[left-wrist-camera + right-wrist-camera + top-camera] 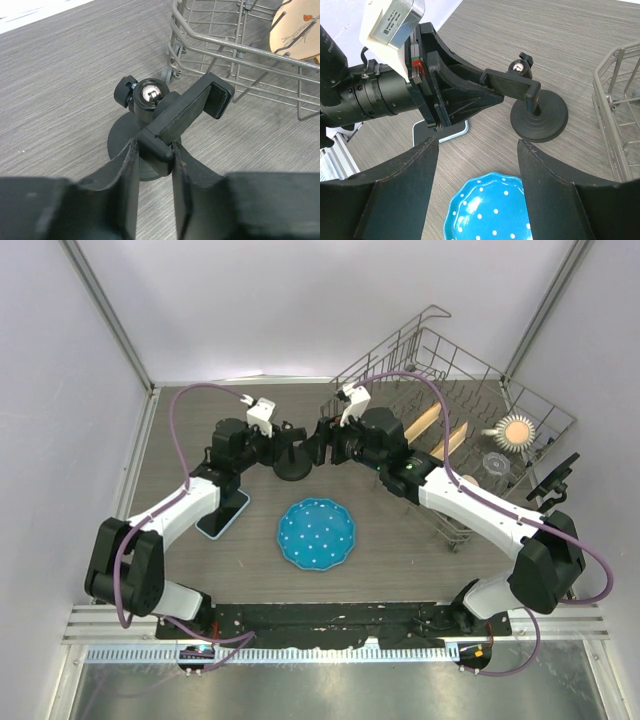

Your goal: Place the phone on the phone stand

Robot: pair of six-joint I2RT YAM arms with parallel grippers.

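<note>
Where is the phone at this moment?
Top external view: the phone lies flat on the table, left side, partly under the left arm, just left of the blue dotted plate and nearer the bases than the phone stand.

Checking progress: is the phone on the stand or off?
Off. The phone lies flat on the table; the phone stand is empty, its cradle held by the left gripper.

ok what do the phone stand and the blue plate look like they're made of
The phone stand: matte black plastic, judging by dull moulded surfaces; its ball joint looks polished metal, mirroring light. The blue plate: smooth, faint sheen, ceramic or melamine, cannot tell.
</note>
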